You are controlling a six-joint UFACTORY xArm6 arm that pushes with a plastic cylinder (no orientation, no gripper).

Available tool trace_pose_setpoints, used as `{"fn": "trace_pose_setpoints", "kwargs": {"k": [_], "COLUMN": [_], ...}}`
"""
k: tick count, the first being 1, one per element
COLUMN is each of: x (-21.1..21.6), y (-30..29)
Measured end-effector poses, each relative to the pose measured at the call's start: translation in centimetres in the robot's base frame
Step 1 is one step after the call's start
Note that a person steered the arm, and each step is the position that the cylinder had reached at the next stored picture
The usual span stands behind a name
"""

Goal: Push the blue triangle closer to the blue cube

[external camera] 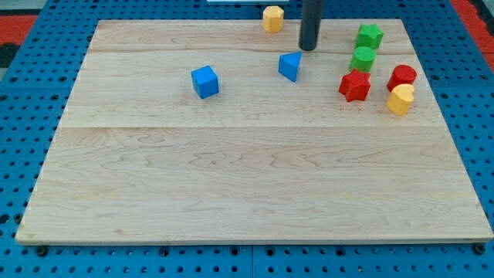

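The blue triangle (290, 66) lies on the wooden board (247, 177) near the view's top, right of centre. The blue cube (204, 81) sits to its left and slightly lower, with a wide gap of bare board between them. My tip (308, 48) is the lower end of the dark rod coming down from the view's top. It stands just above and to the right of the blue triangle, close to it but apart.
A yellow block (272, 18) sits at the board's top edge, left of the rod. At the right are a green star (370, 35), a green cylinder (363, 58), a red star (355, 85), a red cylinder (401, 76) and a yellow heart (400, 100).
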State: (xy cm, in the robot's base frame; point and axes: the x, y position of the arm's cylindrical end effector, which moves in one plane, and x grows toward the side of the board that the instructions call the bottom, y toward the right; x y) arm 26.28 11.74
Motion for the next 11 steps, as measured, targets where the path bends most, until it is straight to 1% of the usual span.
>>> {"fn": "trace_pose_setpoints", "kwargs": {"k": [1, 2, 3, 4, 5, 6, 7, 8, 10, 11], "x": [2.1, 3.0, 3.4, 3.7, 3.8, 5.2, 5.2, 5.2, 7.8, 8.2], "y": [0.1, -2.5, -5.6, -6.4, -5.5, -6.5, -9.3, -10.1, -6.5, -7.3]}}
